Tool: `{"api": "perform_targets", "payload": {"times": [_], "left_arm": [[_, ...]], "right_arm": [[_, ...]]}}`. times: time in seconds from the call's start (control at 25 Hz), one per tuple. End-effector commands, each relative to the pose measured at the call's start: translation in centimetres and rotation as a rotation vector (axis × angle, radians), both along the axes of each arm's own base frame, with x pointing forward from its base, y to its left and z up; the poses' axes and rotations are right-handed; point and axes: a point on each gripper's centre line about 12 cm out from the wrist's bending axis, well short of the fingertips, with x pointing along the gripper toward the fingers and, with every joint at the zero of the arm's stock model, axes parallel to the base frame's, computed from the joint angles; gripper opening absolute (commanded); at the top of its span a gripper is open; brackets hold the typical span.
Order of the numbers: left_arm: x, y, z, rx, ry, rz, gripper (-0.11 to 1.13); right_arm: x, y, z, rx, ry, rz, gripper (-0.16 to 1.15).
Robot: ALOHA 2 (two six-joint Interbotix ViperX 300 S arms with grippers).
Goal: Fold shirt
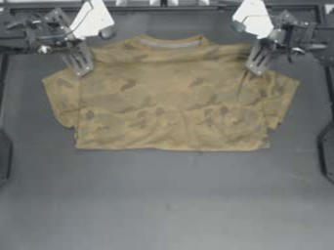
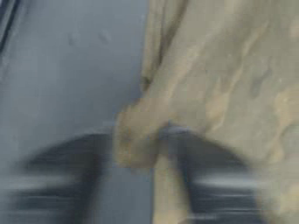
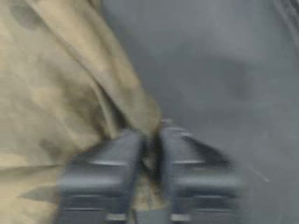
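The tan shirt [image 1: 170, 102] with brownish blotches lies flat across the far half of the table, its grey collar band [image 1: 171, 43] toward the far edge and both sleeves spread out. My left gripper [image 1: 79, 68] sits at the shirt's left shoulder. In the left wrist view the left gripper [image 2: 137, 135] is open, its jaws well apart and blurred, with a lump of shirt [image 2: 234, 65] edge between them. My right gripper [image 1: 256, 67] is at the right shoulder. In the right wrist view the right gripper [image 3: 153, 129] is shut on a thin fold of shirt [image 3: 52, 87] edge.
Bare dark table [image 1: 170, 205] fills the near half below the shirt's hem. Dark fixtures stand at the left edge [image 1: 3, 158] and the right edge [image 1: 328, 151]. Both arms' white links [image 1: 91, 19] crowd the far corners.
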Motion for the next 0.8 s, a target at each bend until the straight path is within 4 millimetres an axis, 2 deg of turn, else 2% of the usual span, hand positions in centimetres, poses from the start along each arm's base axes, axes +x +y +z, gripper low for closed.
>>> {"api": "perform_targets", "payload": {"times": [0.04, 0.24, 0.44, 0.6, 0.8], "left_arm": [[0.5, 0.5, 3.6, 0.062, -0.084, 0.007, 1.03], [0.3, -0.2, 6.5, 0.103, -0.147, 0.006, 0.95], [-0.7, -2.2, 9.0, 0.085, -0.198, 0.036, 0.95], [-1.3, -4.3, 9.4, 0.022, -0.22, 0.054, 0.95], [-2.8, -6.8, 8.5, -0.063, -0.257, 0.085, 0.95]], "right_arm": [[0.5, -0.5, 2.6, -0.046, -0.073, -0.015, 0.87], [0.4, 0.2, 6.1, -0.083, -0.156, -0.044, 0.87], [0.4, 2.5, 9.7, -0.072, -0.195, -0.065, 0.87], [0.1, 5.0, 11.0, -0.006, -0.21, -0.087, 0.87], [-1.5, 7.7, 11.5, 0.091, -0.289, -0.149, 0.88]]}}
